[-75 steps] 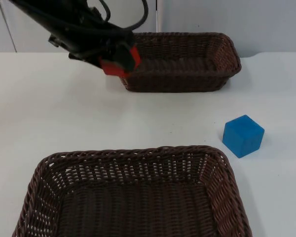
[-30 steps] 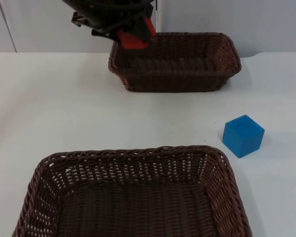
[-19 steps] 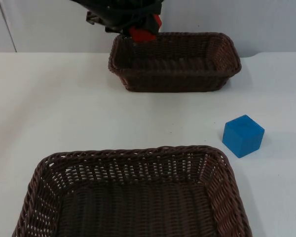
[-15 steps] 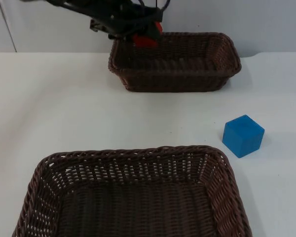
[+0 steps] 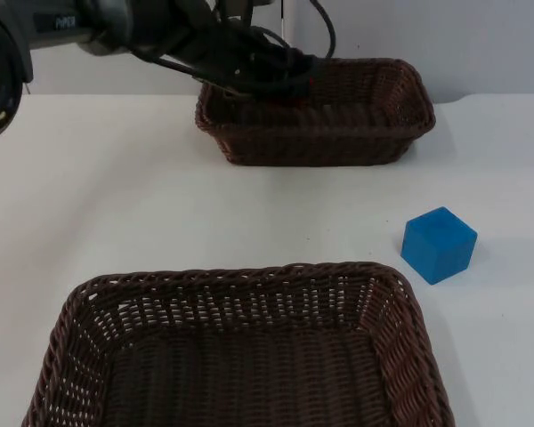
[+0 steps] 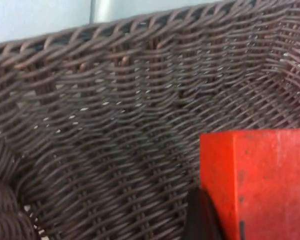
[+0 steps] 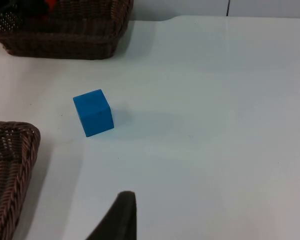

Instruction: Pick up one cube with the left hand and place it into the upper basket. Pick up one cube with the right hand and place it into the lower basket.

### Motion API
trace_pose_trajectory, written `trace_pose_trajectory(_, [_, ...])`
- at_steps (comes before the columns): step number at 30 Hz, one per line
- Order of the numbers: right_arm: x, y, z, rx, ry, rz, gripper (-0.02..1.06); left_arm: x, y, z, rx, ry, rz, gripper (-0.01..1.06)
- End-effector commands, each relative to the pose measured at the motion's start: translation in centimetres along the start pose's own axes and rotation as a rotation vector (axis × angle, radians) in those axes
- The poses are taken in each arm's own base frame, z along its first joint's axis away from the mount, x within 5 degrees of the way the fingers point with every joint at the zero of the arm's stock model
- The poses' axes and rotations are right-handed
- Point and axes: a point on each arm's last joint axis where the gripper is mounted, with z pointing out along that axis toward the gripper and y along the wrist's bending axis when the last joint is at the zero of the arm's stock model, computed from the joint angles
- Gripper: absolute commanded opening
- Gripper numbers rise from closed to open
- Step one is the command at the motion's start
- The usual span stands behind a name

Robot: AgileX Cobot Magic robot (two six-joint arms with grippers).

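Left gripper (image 5: 289,82) reaches inside the upper basket (image 5: 400,107), fingers closed on the red cube (image 6: 260,180), held over the woven floor. One blue cube (image 5: 439,245) sits on the white table (image 5: 116,196), beside the lower basket (image 5: 249,276). Two baskets, two cubes. Right gripper (image 7: 121,220) waits above the table; fingers open.

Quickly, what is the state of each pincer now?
Left pincer: closed on the red cube, inside the upper basket.
Right pincer: open.
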Motion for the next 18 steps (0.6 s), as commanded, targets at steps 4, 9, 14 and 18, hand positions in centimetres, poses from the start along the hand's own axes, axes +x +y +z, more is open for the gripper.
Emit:
trace_pose_trajectory(4, [0.2,0.0,0.1,0.006,0.004,-0.001,1.05,0.1,-0.2,0.4,0.0,-0.013,-0.002,0.21])
trace_pose_trajectory(9, [0.2,0.0,0.1,0.006,0.004,-0.001,1.05,0.1,-0.2,0.4,0.002,-0.011,-0.004,0.57])
trace_pose_trajectory(14, [0.2,0.0,0.1,0.006,0.004,-0.001,1.05,-0.1,-0.6,0.1,0.027,-0.007,-0.029,0.81])
trace_pose_trajectory(18, [0.2,0.0,0.1,0.006,0.004,-0.001,1.05,-0.9,-1.1,-0.7,0.052,-0.002,-0.029,0.85])
